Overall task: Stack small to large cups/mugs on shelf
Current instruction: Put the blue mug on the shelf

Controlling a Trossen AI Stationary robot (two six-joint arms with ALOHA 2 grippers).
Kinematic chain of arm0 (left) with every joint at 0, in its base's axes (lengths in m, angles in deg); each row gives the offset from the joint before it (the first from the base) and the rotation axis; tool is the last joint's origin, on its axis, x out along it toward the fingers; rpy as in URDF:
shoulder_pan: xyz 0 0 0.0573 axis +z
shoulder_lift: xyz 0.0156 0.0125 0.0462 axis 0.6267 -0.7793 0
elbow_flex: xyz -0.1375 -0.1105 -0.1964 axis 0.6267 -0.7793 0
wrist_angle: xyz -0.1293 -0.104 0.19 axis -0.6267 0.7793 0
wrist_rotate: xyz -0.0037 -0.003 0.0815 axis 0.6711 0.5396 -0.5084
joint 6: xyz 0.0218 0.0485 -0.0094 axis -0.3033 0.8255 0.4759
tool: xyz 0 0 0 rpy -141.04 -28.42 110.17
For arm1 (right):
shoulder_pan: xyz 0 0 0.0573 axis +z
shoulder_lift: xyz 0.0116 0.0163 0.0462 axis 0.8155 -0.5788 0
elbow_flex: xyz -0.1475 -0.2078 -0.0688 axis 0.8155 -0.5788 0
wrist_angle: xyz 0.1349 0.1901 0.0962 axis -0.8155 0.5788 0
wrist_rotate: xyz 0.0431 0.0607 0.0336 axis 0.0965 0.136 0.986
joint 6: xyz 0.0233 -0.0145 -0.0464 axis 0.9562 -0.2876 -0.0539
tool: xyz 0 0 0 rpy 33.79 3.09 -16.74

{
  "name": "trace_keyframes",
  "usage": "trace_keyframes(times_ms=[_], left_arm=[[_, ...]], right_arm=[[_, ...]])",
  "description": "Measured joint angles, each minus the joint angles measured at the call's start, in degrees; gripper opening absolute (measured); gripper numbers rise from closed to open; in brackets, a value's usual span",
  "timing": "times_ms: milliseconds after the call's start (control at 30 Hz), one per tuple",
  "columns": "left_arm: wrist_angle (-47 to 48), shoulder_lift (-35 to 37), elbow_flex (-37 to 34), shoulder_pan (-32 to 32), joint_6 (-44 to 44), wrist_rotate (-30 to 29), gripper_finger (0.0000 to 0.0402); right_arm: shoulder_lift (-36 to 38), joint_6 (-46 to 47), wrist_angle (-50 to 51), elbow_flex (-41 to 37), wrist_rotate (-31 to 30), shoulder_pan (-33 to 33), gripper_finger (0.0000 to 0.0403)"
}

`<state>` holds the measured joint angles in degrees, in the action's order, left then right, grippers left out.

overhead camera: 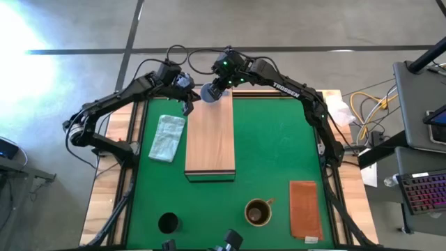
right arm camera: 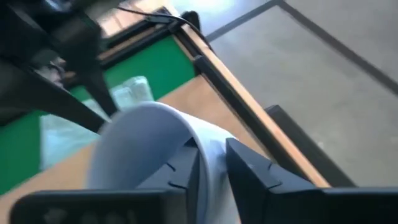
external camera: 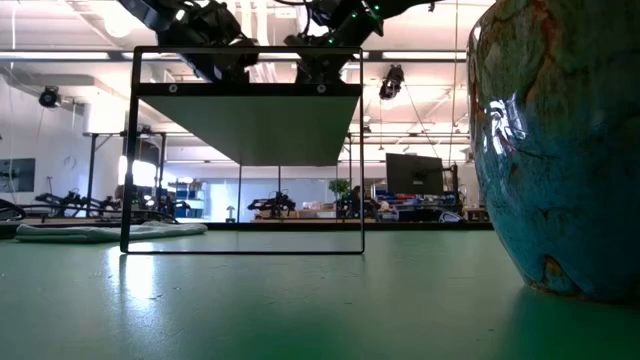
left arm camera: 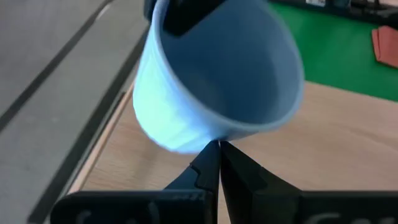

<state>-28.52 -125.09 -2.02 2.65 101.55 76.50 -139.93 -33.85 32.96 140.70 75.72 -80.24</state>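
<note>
The pale blue-white mug (overhead camera: 211, 93) is over the far end of the light-wood shelf (overhead camera: 210, 143), tilted, with its mouth toward my left gripper (left arm camera: 217, 147). That gripper is shut, its tips right at the mug's lower rim. My right gripper (right arm camera: 214, 167) is shut on the mug. The brown mug (overhead camera: 258, 212) and the small black cup (overhead camera: 168, 223) stand on the green table near its front edge. The brown mug fills the right of the low view (external camera: 560, 150). My left gripper's shut fingertips (left arm camera: 214, 152) stand against the mug's outer wall just under the rim (left arm camera: 217, 134); I cannot tell whether they touch. My right gripper pinches the mug's wall at the rim (right arm camera: 211, 152), one finger inside and one outside. It comes from above on the far side. The mug hangs tilted over the shelf's far end.
A folded pale green cloth (overhead camera: 167, 137) lies left of the shelf. A reddish-brown mat (overhead camera: 305, 209) lies at the front right. The table's wooden border and far edge (overhead camera: 279, 90) run just behind the mug. The shelf's near end (overhead camera: 209, 171) is bare.
</note>
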Motion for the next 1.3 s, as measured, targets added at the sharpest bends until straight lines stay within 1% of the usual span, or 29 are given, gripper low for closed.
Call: trace_keyframes(times_ms=[133,233,333,467,667,767,1133,1300], left_arm=[[-0.16,-0.88,-0.16,0.02,0.0,-0.21,0.0],[-0.3,-0.93,-0.14,0.07,-0.26,-0.17,0.0],[-0.84,-0.34,-0.14,0.04,-0.92,-0.33,0.0],[-0.88,0.22,-0.14,0.06,-1.28,-0.43,0.0],[-0.49,0.24,-0.14,0.04,-1.38,-0.5,0.0],[-0.21,0.24,-0.16,0.04,-1.46,-0.48,0.0],[1.24,0.29,-0.8,-0.04,-2.95,-0.32,0.0],[1.26,0.31,-0.88,-0.46,-3.02,-0.17,0.0]], right_arm=[[0.03,1.01,0.14,-0.15,1.65,0.05,0.011],[0.08,1.53,-0.02,-1.18,1.57,0.06,0.012],[0.16,1.68,0.7,-2.77,1.61,-0.32,0.0119],[0.03,1.67,0.22,-5.07,1.36,-0.61,0.0102],[0.03,1.57,-1.84,-5.53,0.66,-0.72,0.0083],[0.03,1.29,-3.17,-4.59,0.36,-0.76,0.0085],[0.03,0.23,-4.13,-4.63,0.12,-1.43,0.0121],[0.03,-0.23,-5.63,-4.73,0.32,-1.68,0.012]])
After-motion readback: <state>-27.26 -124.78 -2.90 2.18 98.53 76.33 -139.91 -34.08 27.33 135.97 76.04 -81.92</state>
